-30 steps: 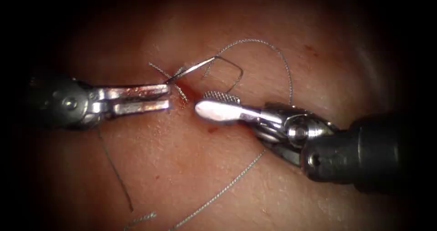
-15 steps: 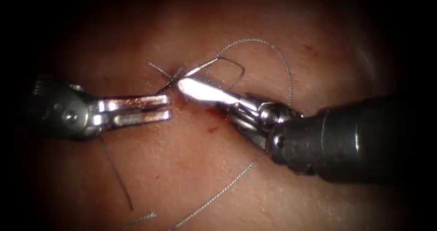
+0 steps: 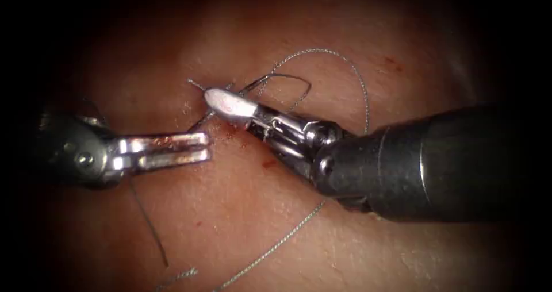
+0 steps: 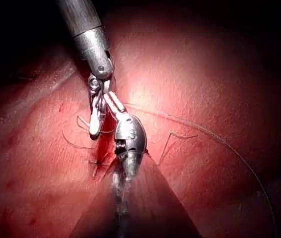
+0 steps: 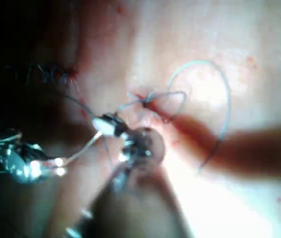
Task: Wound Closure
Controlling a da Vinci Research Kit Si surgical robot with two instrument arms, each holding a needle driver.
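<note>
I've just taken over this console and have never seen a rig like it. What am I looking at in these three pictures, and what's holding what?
It's a two-armed surgical robot practising stitches on pork tissue. The wide picture is the endoscope view, from above and in front. The other two look along each arm's shaft from near its wrist. In the endoscope view the left end effector enters from the left and the right end effector from the right. The curved needle sits over the cut, with thread looping off it. The left is open near the needle, not gripping it. The right's tip is against it, grip unclear. I can't tell whether the needle is in the tissue.
</note>
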